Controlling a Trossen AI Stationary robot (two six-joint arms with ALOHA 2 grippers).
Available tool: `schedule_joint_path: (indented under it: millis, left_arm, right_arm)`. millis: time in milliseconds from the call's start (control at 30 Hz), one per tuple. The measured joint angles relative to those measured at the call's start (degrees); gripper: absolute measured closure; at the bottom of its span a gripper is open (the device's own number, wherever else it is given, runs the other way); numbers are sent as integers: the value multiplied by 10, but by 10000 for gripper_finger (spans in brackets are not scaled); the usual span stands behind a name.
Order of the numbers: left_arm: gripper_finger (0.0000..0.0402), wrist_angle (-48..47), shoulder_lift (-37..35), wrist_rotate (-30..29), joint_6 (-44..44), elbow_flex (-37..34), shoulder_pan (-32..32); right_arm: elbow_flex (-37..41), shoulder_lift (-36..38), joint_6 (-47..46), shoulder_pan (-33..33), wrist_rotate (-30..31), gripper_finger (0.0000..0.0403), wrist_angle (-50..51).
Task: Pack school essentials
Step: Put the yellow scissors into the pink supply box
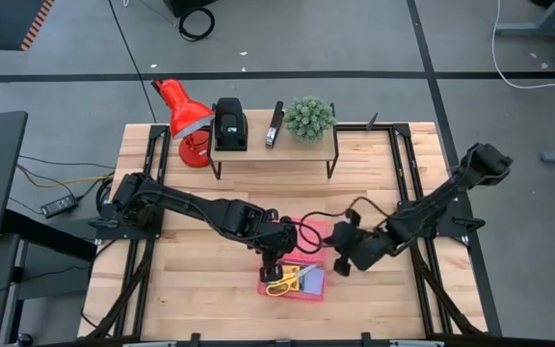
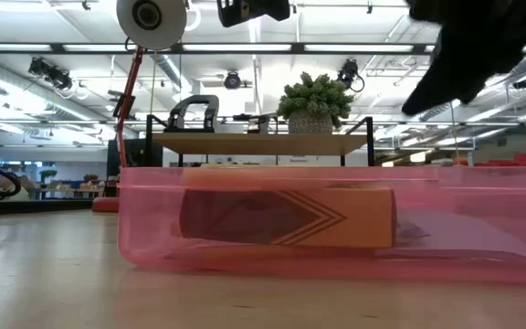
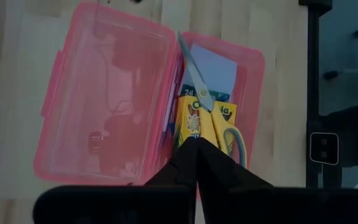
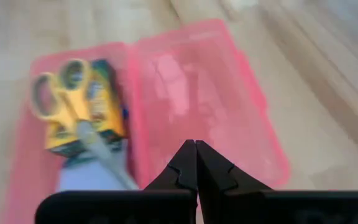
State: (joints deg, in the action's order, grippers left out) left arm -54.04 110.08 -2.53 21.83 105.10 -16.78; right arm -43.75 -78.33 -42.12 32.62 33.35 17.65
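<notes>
A: High view gives the whole layout: pink case (image 1: 295, 278) open near the table's front edge, left gripper (image 1: 273, 258) over it, right gripper (image 1: 340, 262) just beside, by the lid. Back shelf (image 1: 274, 147) w/ a black device (image 1: 229, 125), a plant (image 1: 310, 118), and a red lamp (image 1: 183, 114) next to it.

B: Wrist cams show what's inside. Left wrist: yellow-handled scissors (image 3: 211, 109) lie across the crayon box (image 3: 199, 119), pale notepad (image 3: 213, 71) under them, all in one half; the other half, the lid (image 3: 104, 99), has nothing in it.

A: Low view only gets the case's side wall (image 2: 336, 224), crayon box seen thru it. Pencils, pen, eraser: can't make out.

B: Jaws? Both pairs clenched tight, tips touching, holding nothing.
</notes>
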Motion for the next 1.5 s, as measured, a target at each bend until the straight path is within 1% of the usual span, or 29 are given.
schedule_joint_path:
  millis: [33, 233, 267, 333, 433, 533, 600, 733, 933, 1133, 1233, 1333, 1500]
  left_arm:
    - [394, 1, 0, 0, 0, 0, 1]
    - [385, 13, 0, -3, 3, 0, 6]
    - [383, 16, 0, -3, 4, 0, 6]
    - [380, 20, 0, -3, 10, 0, 6]
    - [378, 22, 0, -3, 15, 0, 6]
    - [381, 23, 0, -3, 15, 0, 5]
    - [387, 23, 0, -3, 15, 0, 6]
    - [394, 24, 0, -3, 11, 0, 9]
    - [385, 29, 0, -4, 11, 0, 13]
    - [384, 29, 0, -3, 11, 0, 11]
    - [391, 29, 0, -4, 11, 0, 12]
    - [394, 29, 0, -4, 11, 0, 12]
    - [384, 33, 0, -4, 11, 0, 12]
  right_arm:
    - [1, -8, -4, -6, -7, 397, -1]
    - [11, -99, -23, -15, -120, 397, -46]
    - [12, -110, -29, -13, -134, 397, -48]
    - [12, -121, -46, -9, -142, 397, -54]
    - [12, -116, -65, 2, -138, 397, -66]
    - [11, -96, -61, 13, -114, 397, -65]
    - [10, -86, -62, 18, -101, 397, -52]
    - [10, -74, -85, 21, -97, 397, -35]
    - [10, -74, -111, 21, -99, 397, -36]
    - [10, -74, -100, 40, -139, 397, -46]
    - [10, -74, -89, 57, -140, 397, -55]
    - [10, -74, -91, 59, -139, 397, -45]
    - [16, -74, -101, 48, -137, 397, -41]
